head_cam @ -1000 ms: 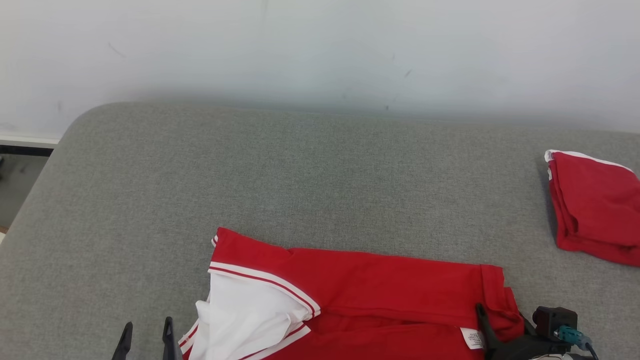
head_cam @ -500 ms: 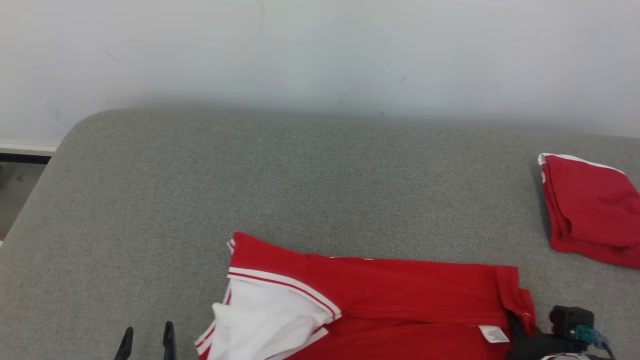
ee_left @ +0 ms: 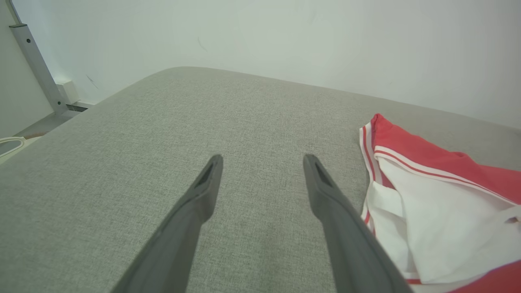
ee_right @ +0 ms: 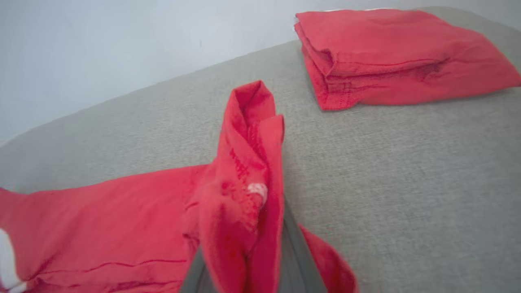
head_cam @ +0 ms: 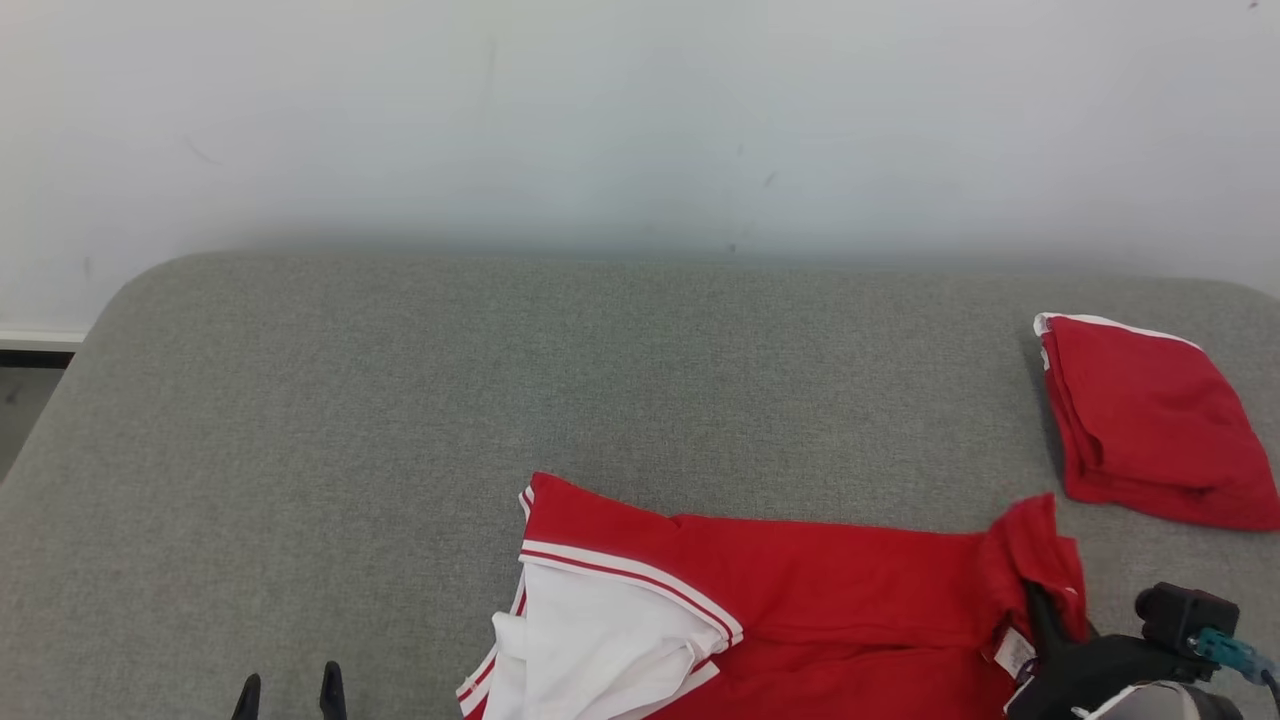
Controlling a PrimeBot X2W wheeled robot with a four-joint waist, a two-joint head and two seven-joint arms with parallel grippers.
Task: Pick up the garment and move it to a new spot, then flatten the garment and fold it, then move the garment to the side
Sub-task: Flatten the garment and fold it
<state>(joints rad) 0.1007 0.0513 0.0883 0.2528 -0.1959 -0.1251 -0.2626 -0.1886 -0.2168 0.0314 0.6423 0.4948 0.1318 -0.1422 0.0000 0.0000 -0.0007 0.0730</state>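
**Right gripper point(head_cam: 1036, 608) pinched shut on the garment's raised corner**

Behind everything stands a smooth, pale wall point(head_cam: 600, 120), matt and faintly scuffed. Below it spreads a broad grey cushion point(head_cam: 400, 400) with a coarse woven cover and softly rounded corners. On its near edge lies the garment point(head_cam: 850, 570), a red knit piece spread in a long flat band with a few shallow creases running along it. Its left end turns open onto a white panel point(head_cam: 610, 640) of smoother cloth. The panel is crumpled into loose folds and bordered by white trim point(head_cam: 630, 570) that carries a thin red stripe. The garment's right end is gathered into a narrow upright ridge with its stitched hem showing. That ridge is lifted off the cushion between the right gripper's two dark fingers, which are closed tight on the cloth.

Well apart to the right, farther back on the cushion, sits a second red garment point(head_cam: 1150, 430). It is folded into a thick, squarish stack with a sliver of white at its back edge.

The left gripper point(ee_left: 262, 160) hangs low over bare cushion just left of the white panel. Its long, tapered, matt dark fingers are spread wide with nothing between them. A small white label point(head_cam: 1012, 652) sits on the red cloth beside the right gripper's finger.
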